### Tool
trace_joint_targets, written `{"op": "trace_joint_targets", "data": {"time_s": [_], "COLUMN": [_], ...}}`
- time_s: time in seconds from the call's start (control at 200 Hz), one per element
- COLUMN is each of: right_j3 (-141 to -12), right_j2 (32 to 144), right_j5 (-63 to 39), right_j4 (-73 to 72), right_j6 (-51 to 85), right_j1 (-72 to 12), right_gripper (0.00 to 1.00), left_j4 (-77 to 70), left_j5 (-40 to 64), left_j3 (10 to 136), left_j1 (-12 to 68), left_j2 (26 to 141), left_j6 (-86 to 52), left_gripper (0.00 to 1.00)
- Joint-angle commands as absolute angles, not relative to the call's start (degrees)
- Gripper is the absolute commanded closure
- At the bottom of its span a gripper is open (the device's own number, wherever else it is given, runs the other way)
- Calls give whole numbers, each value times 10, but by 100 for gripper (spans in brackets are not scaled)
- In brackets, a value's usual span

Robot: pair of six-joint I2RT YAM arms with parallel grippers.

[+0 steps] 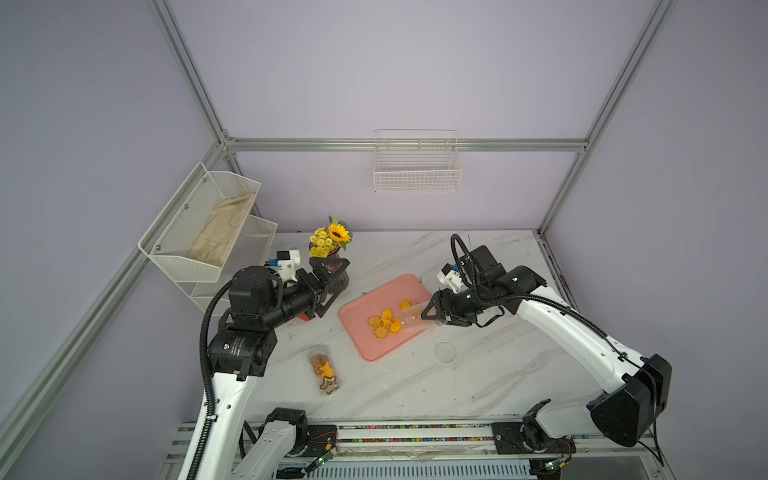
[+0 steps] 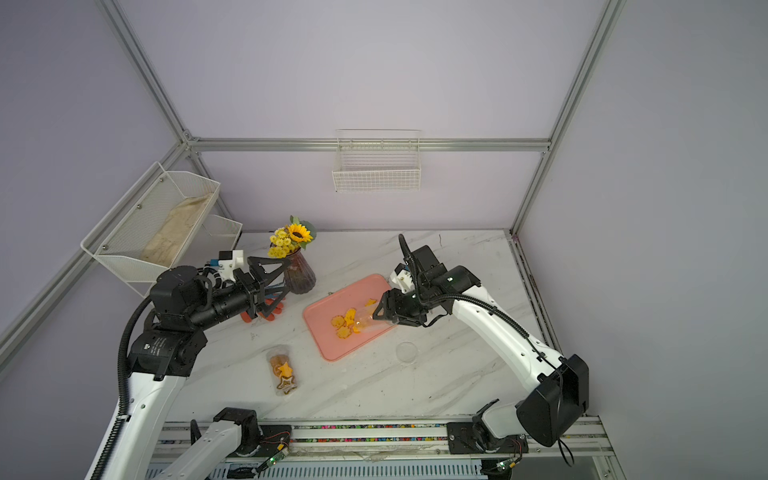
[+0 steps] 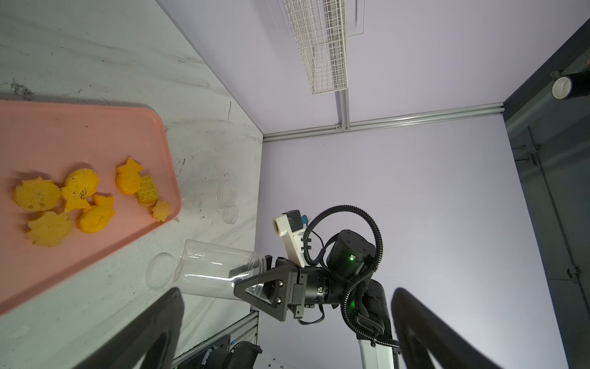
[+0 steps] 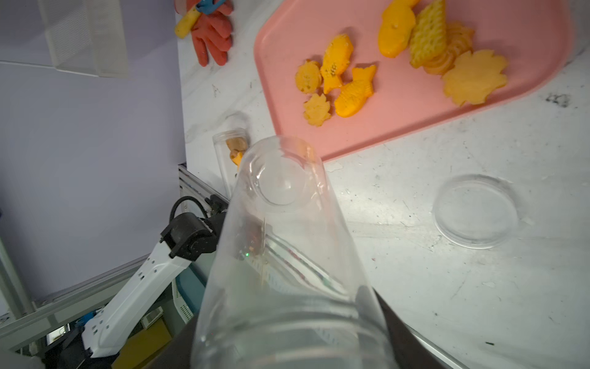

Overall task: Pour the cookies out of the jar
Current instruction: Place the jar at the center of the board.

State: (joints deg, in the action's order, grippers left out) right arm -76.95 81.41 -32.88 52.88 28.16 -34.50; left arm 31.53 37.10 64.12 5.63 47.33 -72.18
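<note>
Several orange-yellow cookies lie loose on the pink tray. My right gripper is shut on the threaded neck end of a clear jar. The jar lies nearly level over the tray's right edge and looks empty. My left gripper is open with nothing in it, left of the tray beside the vase.
A second clear jar with cookies inside lies on the table near the front left. A clear lid rests right of the tray. A sunflower vase and an orange glove sit behind the left gripper.
</note>
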Motion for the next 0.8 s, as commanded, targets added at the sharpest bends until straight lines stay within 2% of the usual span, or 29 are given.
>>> {"op": "trace_joint_targets", "data": {"time_s": [0.0, 0.795], "right_j3": [-754, -785], "right_j2": [829, 976], "right_j5": [-286, -190], "right_j4": [570, 628], "right_j6": [240, 188], "right_j1": [-345, -403], "right_gripper": [36, 36], "left_j4": [314, 345], "left_j5": [385, 382], "left_j3": [624, 582], "left_j1": [52, 51], "left_j2": [462, 435], "left_j6": [-705, -684], "left_gripper": [0, 0]}}
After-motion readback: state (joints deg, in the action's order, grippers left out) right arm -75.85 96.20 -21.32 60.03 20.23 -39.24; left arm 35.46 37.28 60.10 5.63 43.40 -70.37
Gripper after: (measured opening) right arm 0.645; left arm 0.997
